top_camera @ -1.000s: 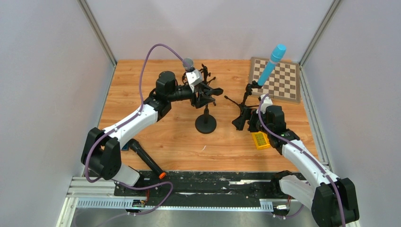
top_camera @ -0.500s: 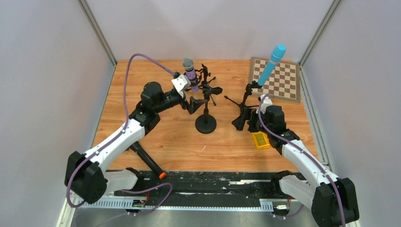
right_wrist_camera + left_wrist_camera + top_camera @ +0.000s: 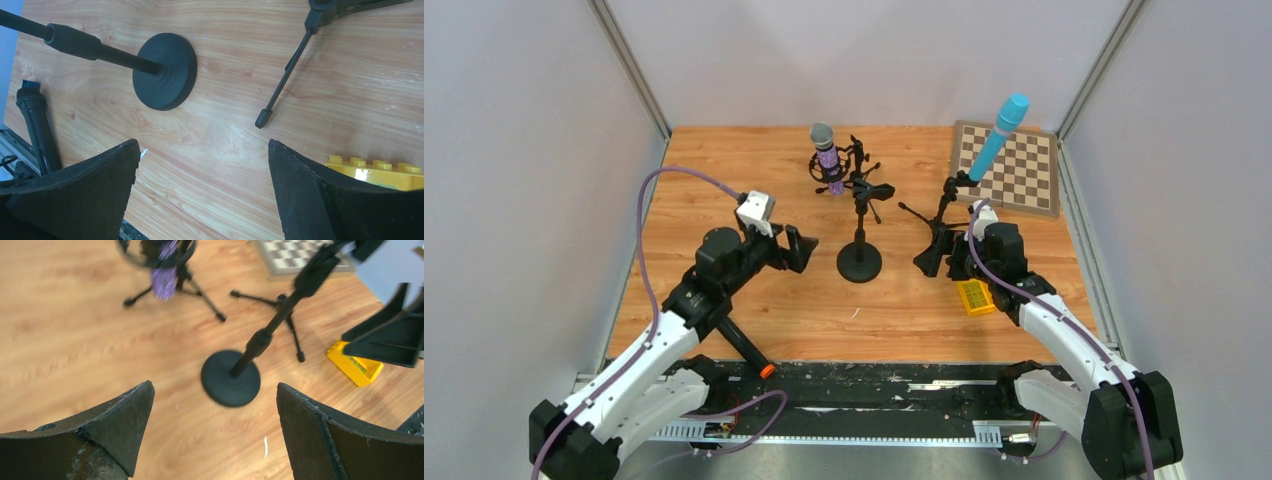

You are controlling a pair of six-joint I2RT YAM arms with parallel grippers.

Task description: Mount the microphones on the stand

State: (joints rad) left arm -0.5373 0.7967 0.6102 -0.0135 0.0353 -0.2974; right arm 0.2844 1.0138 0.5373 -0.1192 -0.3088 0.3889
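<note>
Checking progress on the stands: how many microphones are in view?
3: the purple microphone upright in the back stand, the light-blue microphone on the right stand, the black microphone lying at the table's front edge, partly under the left arm.

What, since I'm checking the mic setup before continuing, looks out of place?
The black microphone lies flat at the table's near edge, off any stand, while the round-base stand holds nothing. A yellow brick and a chessboard also sit on the table, unrelated to microphones.
</note>
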